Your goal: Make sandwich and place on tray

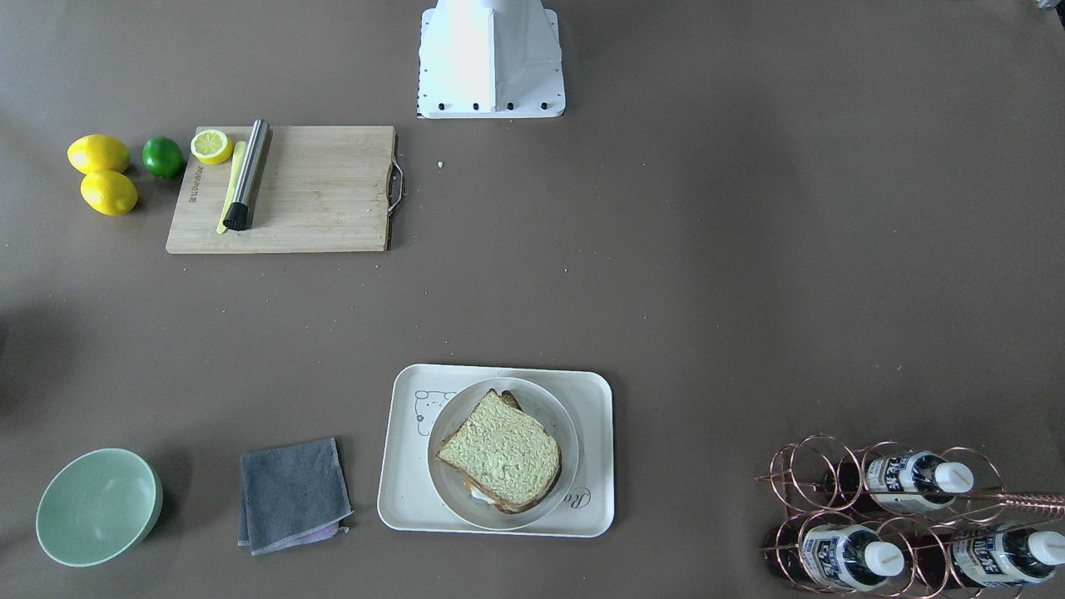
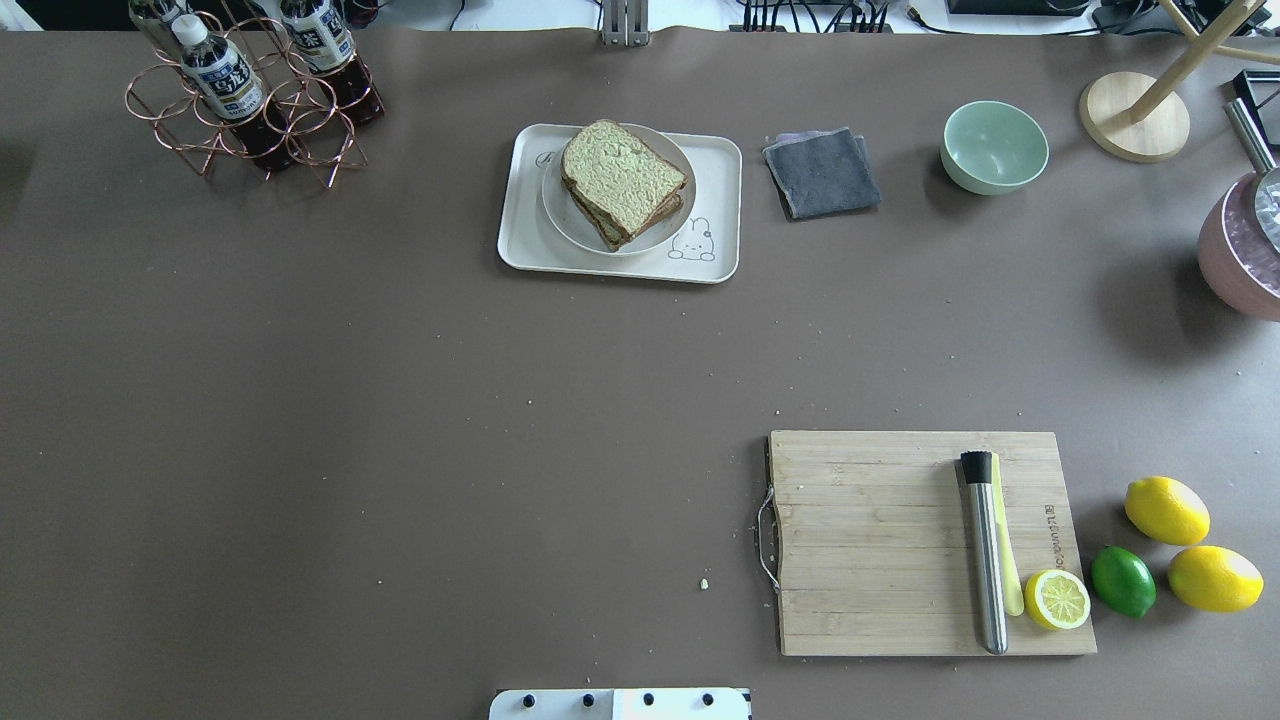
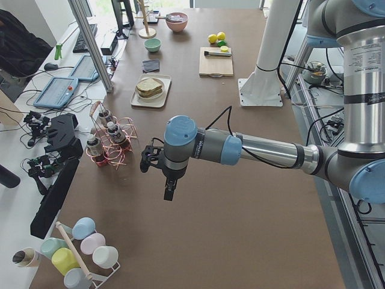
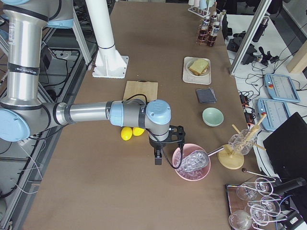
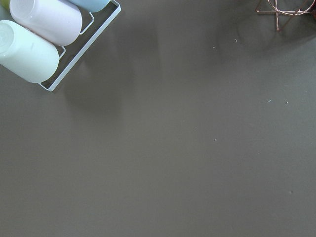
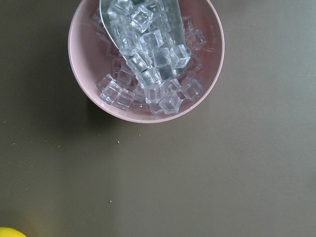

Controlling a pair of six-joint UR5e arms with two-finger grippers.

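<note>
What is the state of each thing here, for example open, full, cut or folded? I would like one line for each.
sandwich, assembled, on the plate.
plate, upright on the tray.
half lemon, cut, face up on the cutting board.
cloth, folded.
green bowl, upright, empty.
pink bowl, filled with ice cubes.
bottles, capped.
left gripper, cannot tell open or shut.
right gripper, cannot tell open or shut.

I see a brown counter (image 2: 380, 420) flecked with crumbs | white side desk (image 3: 18, 205) along its far edge, two blue-edged tablets (image 3: 57, 91) on it | aluminium frame post (image 3: 90, 48) | light soft and even, shadows faint
</note>
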